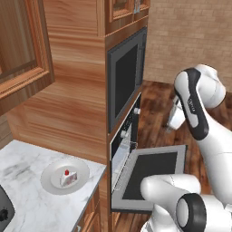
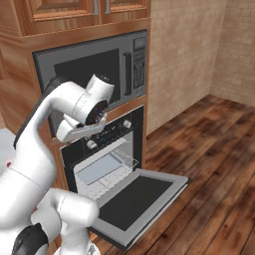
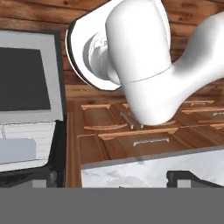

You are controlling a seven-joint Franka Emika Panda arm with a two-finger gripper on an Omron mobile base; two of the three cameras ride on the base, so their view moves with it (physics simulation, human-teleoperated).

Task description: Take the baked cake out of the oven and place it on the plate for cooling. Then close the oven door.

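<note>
Gripper (image 1: 173,126): shown with its jaws spread wide and nothing between them, hung in the air in front of the microwave (image 1: 124,77) and above the lowered oven door (image 1: 154,174). The spread, unloaded state is consistent with a carrying step that is finished. In the hand view two dark fingertips (image 3: 192,178) are seen far apart at the bottom, with a strip of the marble counter (image 3: 144,168) between them.

Baked cake (image 1: 68,177): seen resting upright on the plate (image 1: 49,182), near its middle, with the red berry on top. The plate is set on the counter to the left of the oven (image 1: 123,144), well apart from the gripper, so that the slice can be left to cool (no contact with the robot is visible).

Oven door: shown dropped flat, its dark inner pane facing up, with the pale wire rack (image 2: 102,172) exposed in the cavity. The first part of the task is judged complete; closing is not yet done. The door is probably best raised from below its free front edge, where the handle would be expected (it cannot be made out here).
</note>
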